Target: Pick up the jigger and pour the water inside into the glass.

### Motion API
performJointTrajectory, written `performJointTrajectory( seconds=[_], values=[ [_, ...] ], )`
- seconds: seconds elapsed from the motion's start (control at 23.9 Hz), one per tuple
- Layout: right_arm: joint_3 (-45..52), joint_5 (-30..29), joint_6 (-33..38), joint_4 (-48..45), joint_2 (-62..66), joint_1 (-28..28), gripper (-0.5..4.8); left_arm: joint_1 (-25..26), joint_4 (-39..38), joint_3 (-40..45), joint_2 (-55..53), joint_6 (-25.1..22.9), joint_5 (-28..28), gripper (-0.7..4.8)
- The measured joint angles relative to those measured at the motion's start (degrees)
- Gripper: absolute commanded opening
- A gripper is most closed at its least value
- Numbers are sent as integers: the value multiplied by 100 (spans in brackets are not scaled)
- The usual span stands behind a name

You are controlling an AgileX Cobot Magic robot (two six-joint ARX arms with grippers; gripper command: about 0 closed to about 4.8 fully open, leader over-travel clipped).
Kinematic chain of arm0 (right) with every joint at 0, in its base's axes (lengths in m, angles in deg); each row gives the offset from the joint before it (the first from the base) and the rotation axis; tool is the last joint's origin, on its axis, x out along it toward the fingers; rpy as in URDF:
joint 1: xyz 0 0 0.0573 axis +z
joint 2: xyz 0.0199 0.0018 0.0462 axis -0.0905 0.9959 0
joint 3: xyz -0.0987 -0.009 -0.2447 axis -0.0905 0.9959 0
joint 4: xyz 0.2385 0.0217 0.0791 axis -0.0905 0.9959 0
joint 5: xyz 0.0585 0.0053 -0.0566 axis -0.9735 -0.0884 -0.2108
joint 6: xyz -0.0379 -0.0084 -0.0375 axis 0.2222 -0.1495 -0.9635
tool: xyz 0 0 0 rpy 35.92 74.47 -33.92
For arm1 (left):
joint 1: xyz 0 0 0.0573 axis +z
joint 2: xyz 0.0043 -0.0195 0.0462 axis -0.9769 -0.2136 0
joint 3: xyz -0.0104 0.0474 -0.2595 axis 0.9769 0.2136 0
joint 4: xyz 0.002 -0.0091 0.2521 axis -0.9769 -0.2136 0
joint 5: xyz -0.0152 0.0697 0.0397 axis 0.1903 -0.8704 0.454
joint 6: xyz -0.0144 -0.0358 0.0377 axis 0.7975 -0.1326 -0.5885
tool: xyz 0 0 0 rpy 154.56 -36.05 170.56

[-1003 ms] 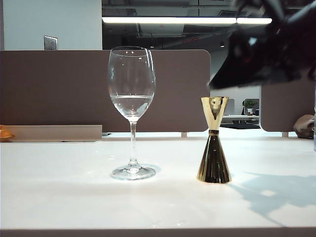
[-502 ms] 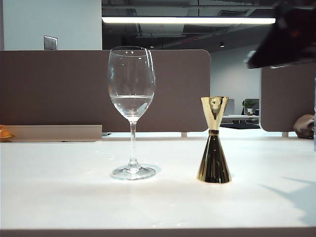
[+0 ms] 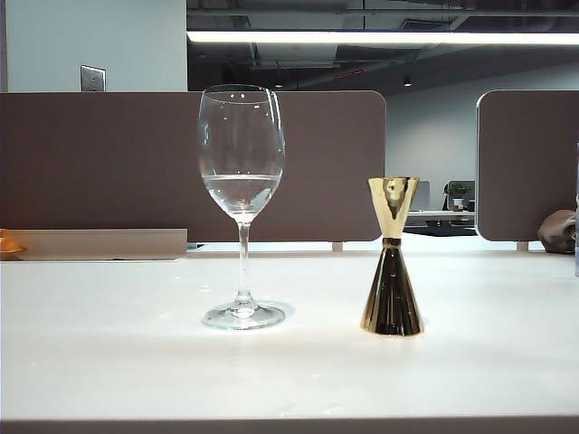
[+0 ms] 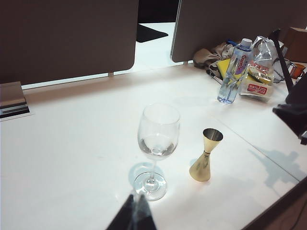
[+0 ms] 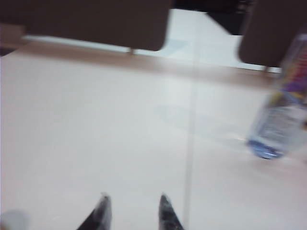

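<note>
The glass (image 3: 242, 136) stands upright on the white table (image 3: 118, 362) with a shallow pool of clear water (image 3: 240, 190) in its bowl. To its right, apart from it, the gold jigger (image 3: 392, 262) stands upright; I cannot see whether it holds any water. Neither gripper shows in the exterior view. In the left wrist view the glass (image 4: 158, 132) and jigger (image 4: 206, 155) stand ahead of my left gripper (image 4: 136, 197), which is shut and empty. My right gripper (image 5: 134, 203) hangs open over bare table, nothing between its fingertips; this view is blurred.
A plastic water bottle (image 4: 234, 72) and a pile of packets (image 4: 259, 79) sit at the table's far corner; the bottle (image 5: 278, 120) also shows in the right wrist view. The right arm's dark body (image 4: 293, 112) hangs at the table's side. Brown partition panels (image 3: 90, 163) line the back.
The right arm has pulled up and away to the right, out of the exterior view, and its shadow has left that view too. Glass and jigger have not moved.
</note>
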Motion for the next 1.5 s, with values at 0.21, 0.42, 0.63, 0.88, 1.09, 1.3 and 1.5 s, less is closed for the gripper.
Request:
performJointTrajectory(
  seconds=[0.21, 0.42, 0.63, 0.88, 1.09, 1.3, 1.5],
  values=[
    [153, 256, 55, -24, -190, -358, 17, 0, -4, 0, 0, 0, 2, -3],
    [586, 243, 433, -66, -479, -487, -5, 0, -2, 0, -2, 0, 2, -3],
    [938, -800, 487, -116, -684, -494, -5, 0, -2, 0, 0, 0, 2, -3],
    [1130, -1259, 503, 44, -1001, -494, -5, 0, -2, 0, 0, 0, 2, -3],
    [1130, -1266, 503, 457, -1287, -496, -5, 0, -2, 0, 0, 0, 2, -2],
    [1130, -1263, 503, 802, -1617, -498, -5, 0, -2, 0, 0, 0, 2, -2],
    [1130, -1263, 503, 1185, -2002, -498, -5, 0, -2, 0, 0, 0, 2, -3]
  ],
)
